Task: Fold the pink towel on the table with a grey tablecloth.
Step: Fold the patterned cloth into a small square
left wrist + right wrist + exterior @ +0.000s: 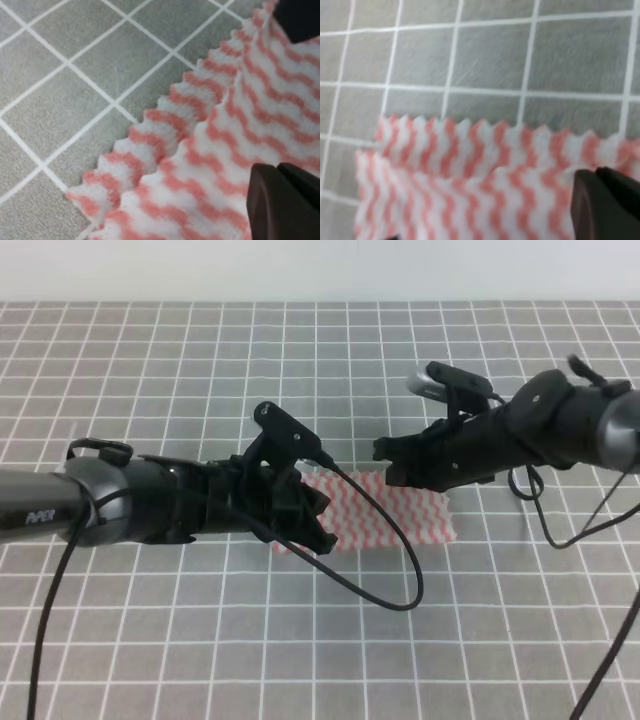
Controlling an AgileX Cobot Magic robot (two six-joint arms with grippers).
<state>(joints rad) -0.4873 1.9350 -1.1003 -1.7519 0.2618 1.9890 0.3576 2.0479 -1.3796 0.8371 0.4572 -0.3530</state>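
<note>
Your thin pink-and-white zigzag-striped towel (385, 510) lay at the frame's centre on the grey, white-gridded tablecloth (200, 360), one layer doubled over with jagged edges slightly offset. The left gripper (300, 510) covered its left end, the right gripper (405, 465) hovered upper right; I couldn't tell either's opening or hold. Dragging could skew that offset.

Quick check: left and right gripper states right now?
Left gripper: over the towel, open or shut cannot be told.
Right gripper: above the towel's far edge, cannot be told either.
</note>
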